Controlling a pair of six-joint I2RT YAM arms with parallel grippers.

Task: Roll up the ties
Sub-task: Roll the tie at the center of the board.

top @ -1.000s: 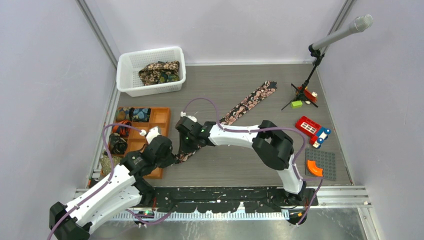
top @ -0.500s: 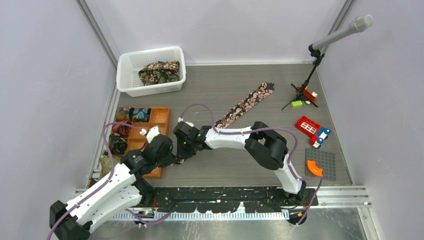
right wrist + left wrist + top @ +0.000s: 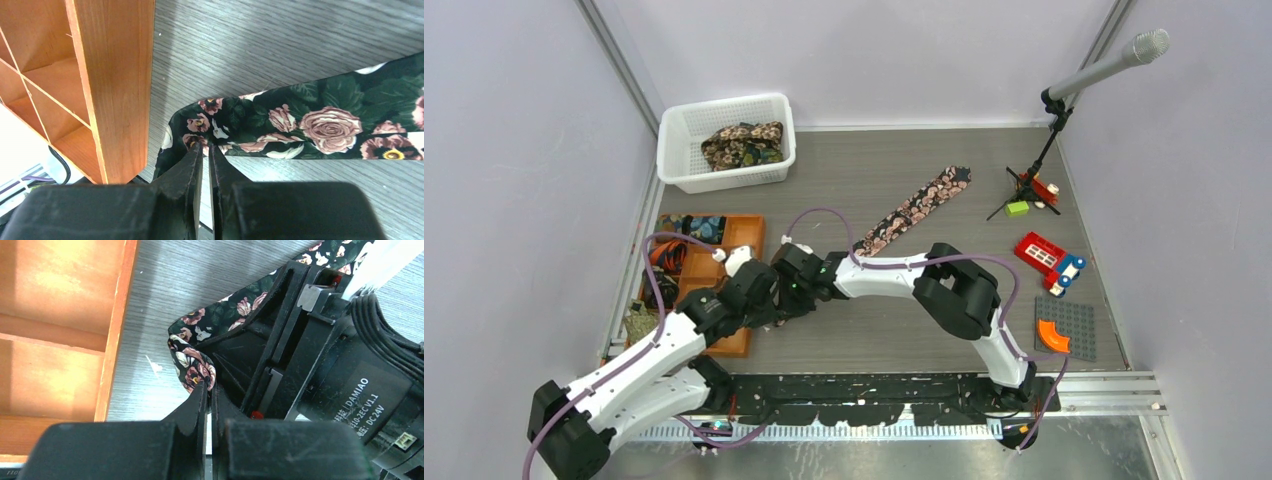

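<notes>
Black floral tie [image 3: 914, 210] barely shifted over last second: wide far end still well away from orange tray, most of length stretched out. Left arm meets right arm just beside tray's right edge. Reads as first turn of roll starting (narrow end already curled over).

Left claw [image 3: 206, 390]: fingers together, pinching curled tip of tie. Right claw [image 3: 204, 147]: all but closed, nipping same fold. Rest of tie flat on table, running away from tray.

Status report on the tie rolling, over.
Left gripper, right gripper: both shut on folded end of black floral tie. Rest of tie stretched out, unrolled. Orange tray close beside the grip.
</notes>
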